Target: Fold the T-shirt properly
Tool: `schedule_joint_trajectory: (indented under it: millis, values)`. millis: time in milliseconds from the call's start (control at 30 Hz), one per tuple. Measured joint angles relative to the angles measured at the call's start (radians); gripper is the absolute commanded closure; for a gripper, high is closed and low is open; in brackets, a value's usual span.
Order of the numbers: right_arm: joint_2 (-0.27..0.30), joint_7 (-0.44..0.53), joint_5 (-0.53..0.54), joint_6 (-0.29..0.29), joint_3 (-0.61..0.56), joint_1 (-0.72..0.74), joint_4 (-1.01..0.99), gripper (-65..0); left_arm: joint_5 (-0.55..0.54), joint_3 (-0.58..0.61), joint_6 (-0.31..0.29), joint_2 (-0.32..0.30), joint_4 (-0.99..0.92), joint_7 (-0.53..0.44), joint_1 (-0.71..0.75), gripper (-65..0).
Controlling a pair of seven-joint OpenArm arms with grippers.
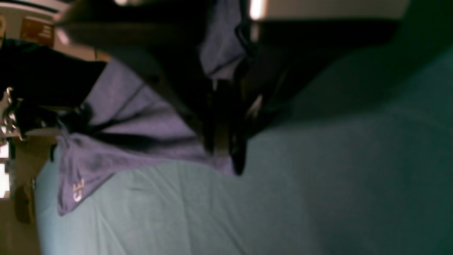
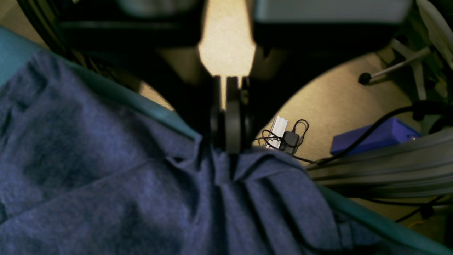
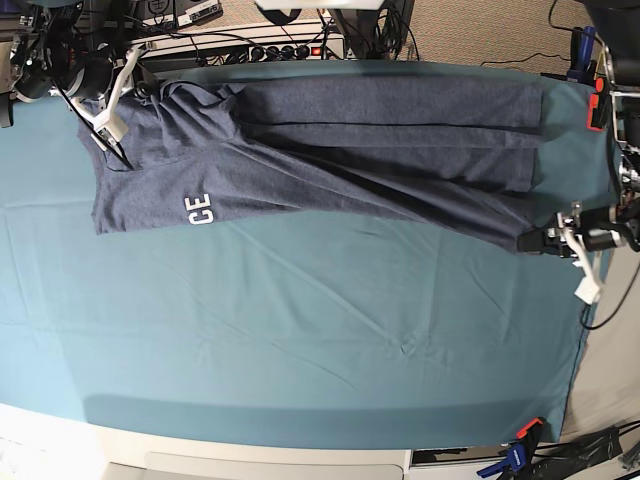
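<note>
Heathered slate-blue cloth, the T-shirt (image 3: 330, 150), is stretched lengthwise across the far half of the teal tablecloth (image 3: 300, 330), with the white letters "CE" (image 3: 199, 209) shown near its edge on the base view's left. The left gripper (image 3: 530, 242) is seen at the table's right end in that view, its jaws clamped together on a corner of the shirt. The right gripper (image 2: 226, 141) is seen at the opposite end, its fingers pressed shut on a bunched fold of the fabric by the table edge. A blue box (image 2: 375, 136) and cables (image 2: 286, 136) are visible on the floor beyond.
</note>
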Motion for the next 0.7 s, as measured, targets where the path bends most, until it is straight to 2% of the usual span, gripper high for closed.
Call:
schedule_joint_trajectory:
  millis: [167,333,700]
  values:
    - [0.000,0.000,0.000,0.000,0.000,0.000,0.000,0.0,-0.072,0.000,-0.030,-0.029,0.000,0.028,0.015,0.0]
    - [0.000,0.000,0.000,0.000,0.000,0.000,0.000,0.0,-0.070,0.000,-0.042,-0.039,0.000,0.070,0.066,0.0]
    - [0.000,0.000,0.000,0.000,0.000,0.000,0.000,0.0,-0.069,0.000,-0.041,-0.050,0.068,0.087,0.157,0.0]
